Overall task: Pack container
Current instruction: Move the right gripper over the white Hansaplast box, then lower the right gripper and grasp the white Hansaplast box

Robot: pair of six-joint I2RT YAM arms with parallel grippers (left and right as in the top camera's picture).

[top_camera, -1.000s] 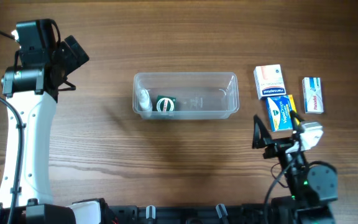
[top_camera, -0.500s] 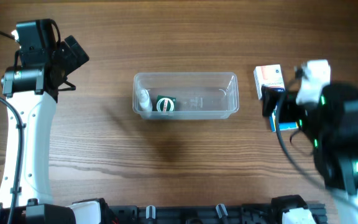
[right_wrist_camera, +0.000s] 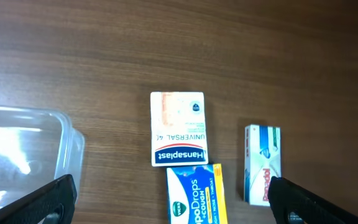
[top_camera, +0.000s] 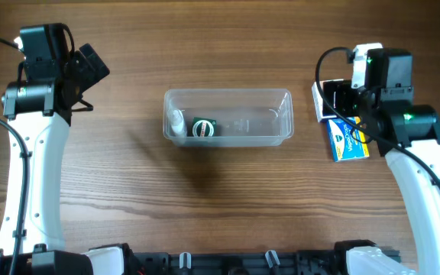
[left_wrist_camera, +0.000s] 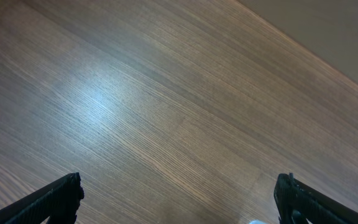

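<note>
The clear plastic container (top_camera: 228,116) stands mid-table and holds a small white bottle (top_camera: 176,122) and a green round tin (top_camera: 202,127). Its corner shows in the right wrist view (right_wrist_camera: 23,155). My right gripper (top_camera: 341,103) is open and empty (right_wrist_camera: 172,180), hovering above three medicine boxes to the right of the container. These are a Hansaplast box (right_wrist_camera: 178,129), a blue VapoDrops box (right_wrist_camera: 194,194) and a white Panadol box (right_wrist_camera: 261,163). My left gripper (top_camera: 90,69) is open and empty (left_wrist_camera: 178,180) over bare wood at the far left.
In the overhead view the right arm covers the Panadol box and part of the Hansaplast box (top_camera: 321,99). The blue box (top_camera: 348,140) shows below the arm. The table's far edge (left_wrist_camera: 316,56) shows in the left wrist view.
My right arm has moved level from beside the blue box to above the medicine boxes at the right. The left arm and the container have not moved.
</note>
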